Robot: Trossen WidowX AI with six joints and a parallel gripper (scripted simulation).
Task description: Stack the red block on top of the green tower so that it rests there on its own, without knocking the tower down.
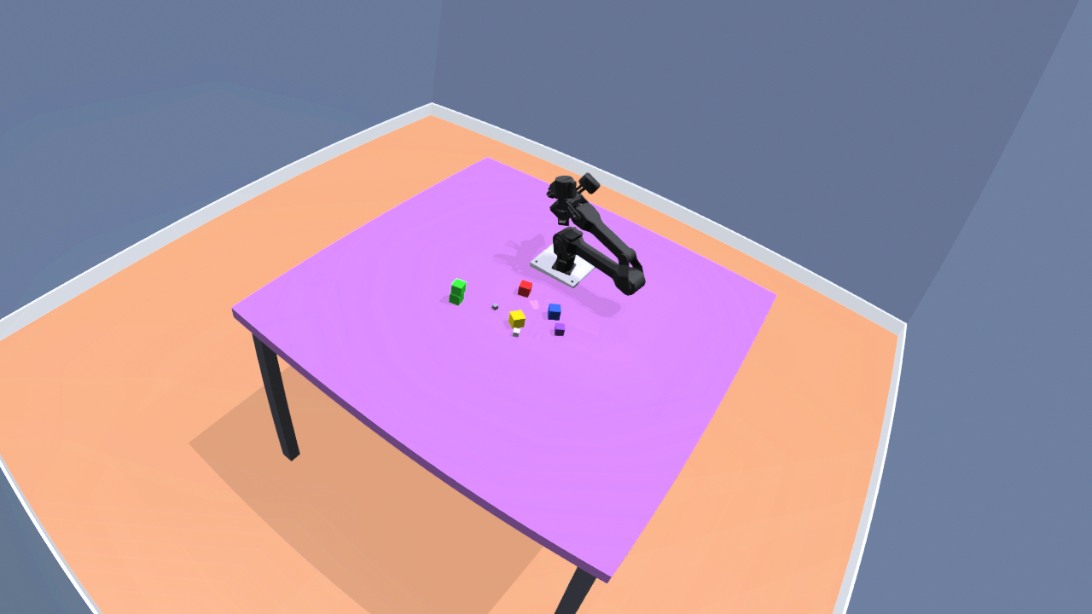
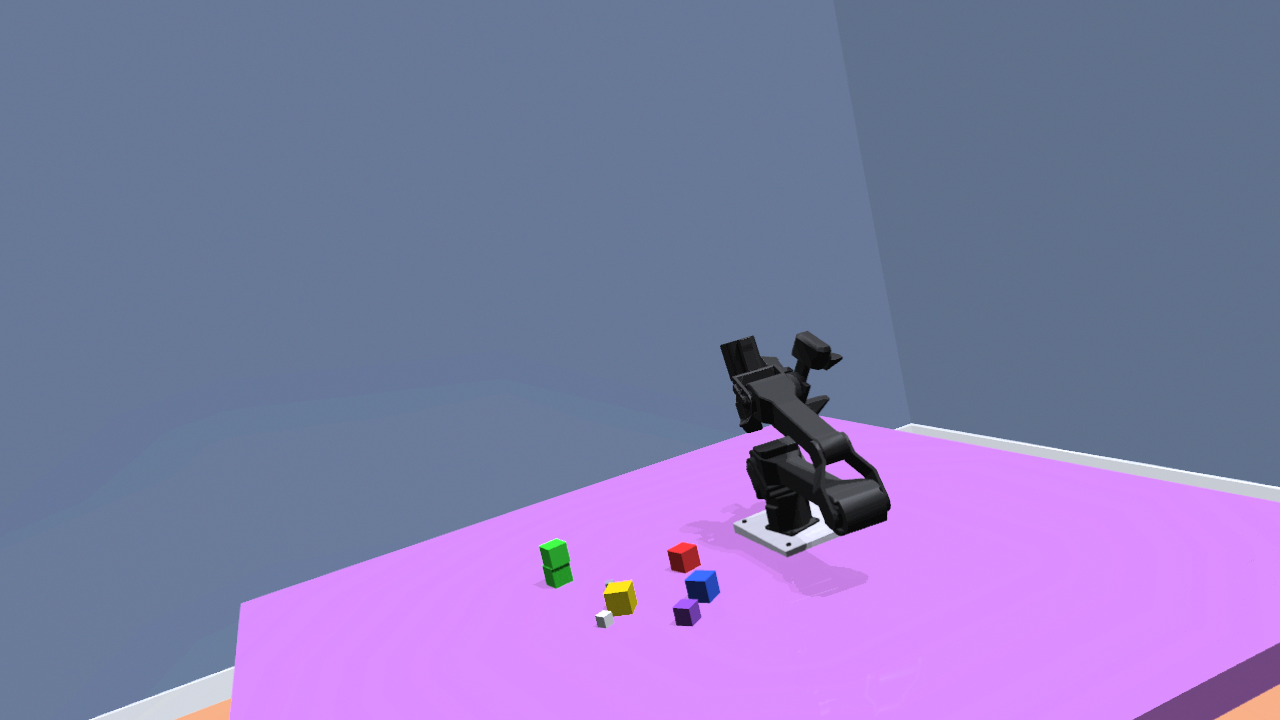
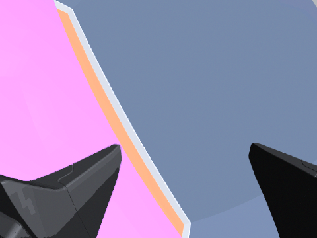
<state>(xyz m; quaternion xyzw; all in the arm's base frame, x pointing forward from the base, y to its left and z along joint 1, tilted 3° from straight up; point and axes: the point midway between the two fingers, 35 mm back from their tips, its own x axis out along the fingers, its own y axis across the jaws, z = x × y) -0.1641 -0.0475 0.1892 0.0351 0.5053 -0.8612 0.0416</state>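
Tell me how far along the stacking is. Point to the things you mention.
Already standing: the green tower (image 1: 457, 292) (image 2: 555, 564), two blocks high. In hand: nothing; the claw (image 3: 187, 152) is open, with only background between its fingers. Left: everything with the red block (image 1: 524, 288) (image 2: 683, 557), which sits on the table (image 1: 473, 427) (image 2: 447, 662) apart from the tower: grasp, lift, place, release.

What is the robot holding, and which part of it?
Nothing: its open fingers have only a gap between them, and the red block sits on the table.

Matt black arm (image 1: 605, 234) (image 2: 802, 423), smooth purple tabletop (image 1: 458, 381) (image 2: 465, 653) (image 3: 43, 82)
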